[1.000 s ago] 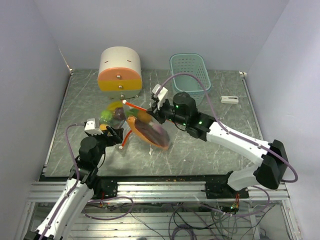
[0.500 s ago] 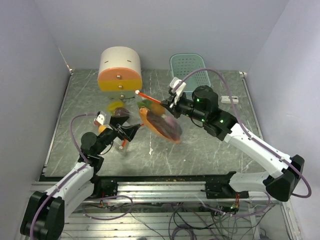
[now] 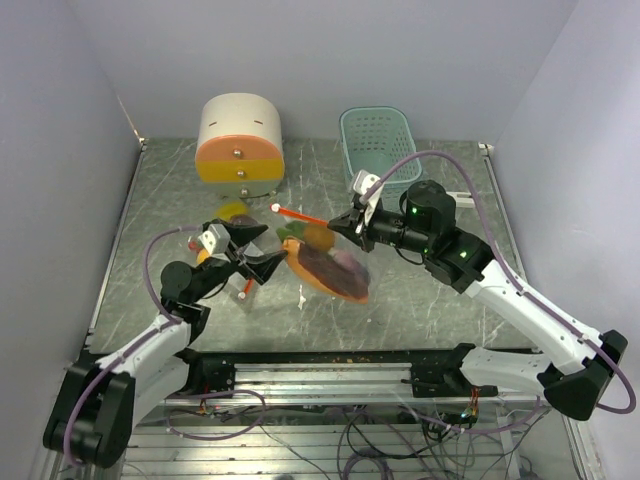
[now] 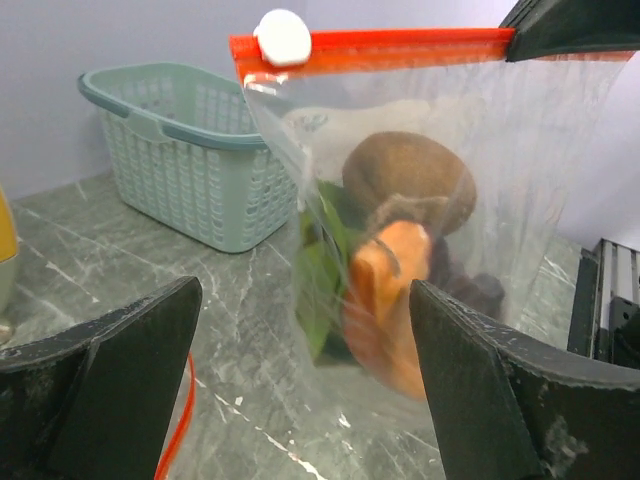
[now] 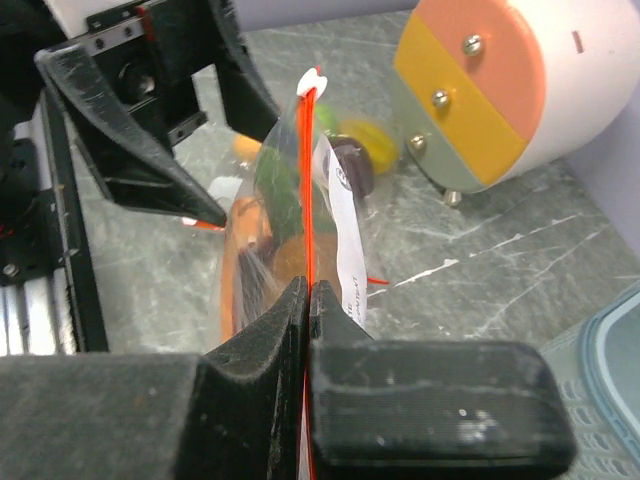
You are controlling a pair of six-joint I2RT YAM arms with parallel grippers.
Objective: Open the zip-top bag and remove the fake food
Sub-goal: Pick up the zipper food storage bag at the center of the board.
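Observation:
My right gripper [image 3: 347,222] [image 5: 308,290] is shut on the red zip strip [image 5: 306,180] of the zip-top bag [image 3: 325,265], which hangs above the table with its white slider [image 4: 282,37] at the free end. Through the clear plastic I see fake food: a brown round piece [image 4: 410,180], an orange piece [image 4: 390,290], a green leaf [image 4: 322,270] and dark pieces. My left gripper [image 3: 262,250] [image 4: 300,300] stands wide open just left of the bag, facing its side and not touching it. A yellow fruit [image 3: 232,211] and a dark purple piece [image 5: 352,165] lie on the table.
The round cream-and-orange drawer box [image 3: 240,148] stands at the back left. A teal basket [image 3: 378,140] sits at the back, right of centre. A thin red strip [image 3: 246,287] lies on the table under my left gripper.
My right gripper has carried the bag to the right and a little up. My left arm has swung toward the bag, its jaws staying open.

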